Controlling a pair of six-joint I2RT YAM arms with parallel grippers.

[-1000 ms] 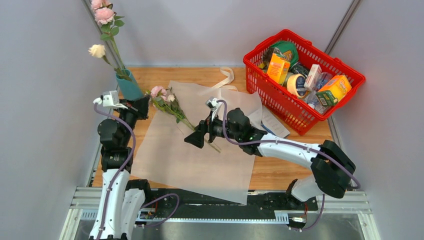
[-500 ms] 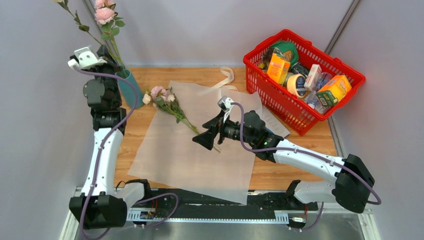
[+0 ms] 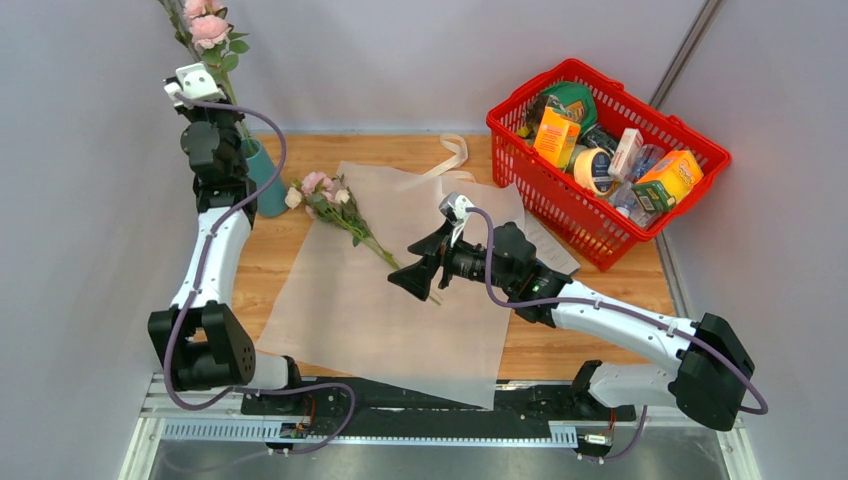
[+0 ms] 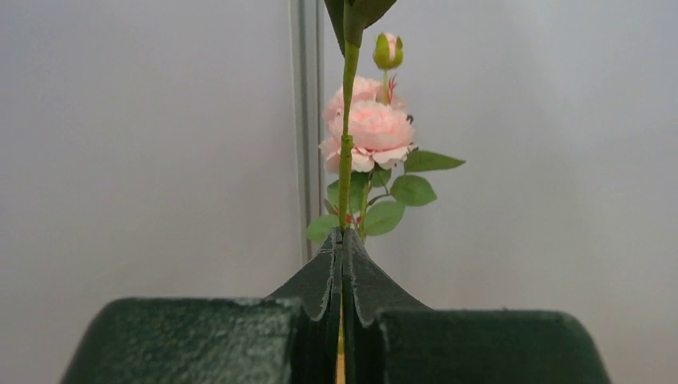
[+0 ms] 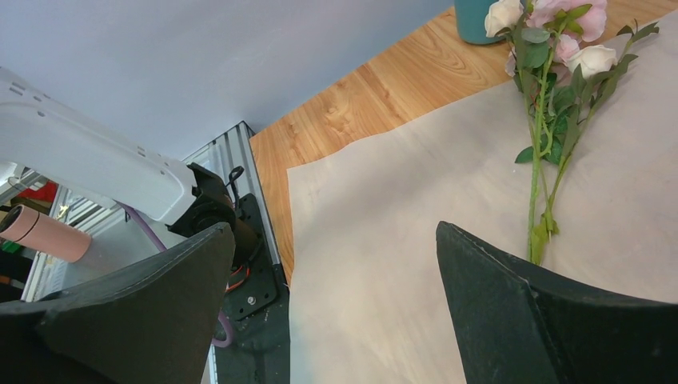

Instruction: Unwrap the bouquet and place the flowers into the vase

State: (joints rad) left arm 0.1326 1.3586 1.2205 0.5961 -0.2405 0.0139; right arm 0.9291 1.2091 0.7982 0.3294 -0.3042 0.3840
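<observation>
Looking thru the left wrist cam, we see the L hand (image 4: 344,248) clamped shut on a green stem (image 4: 345,160), w/ a pink rose (image 4: 369,132) just behind it.

Top cam: that arm stretches up over the teal vase (image 3: 264,180) at the counter's (image 3: 600,340) back-left corner. Loose flowers (image 3: 335,205) lie on the unfolded paper (image 3: 400,330). The R hand (image 3: 415,265) hovers by their stem ends, fingers wide apart, holding nothing.

Right wrist cam: flowers show above the finger on the right, farther off, vase beyond.
</observation>
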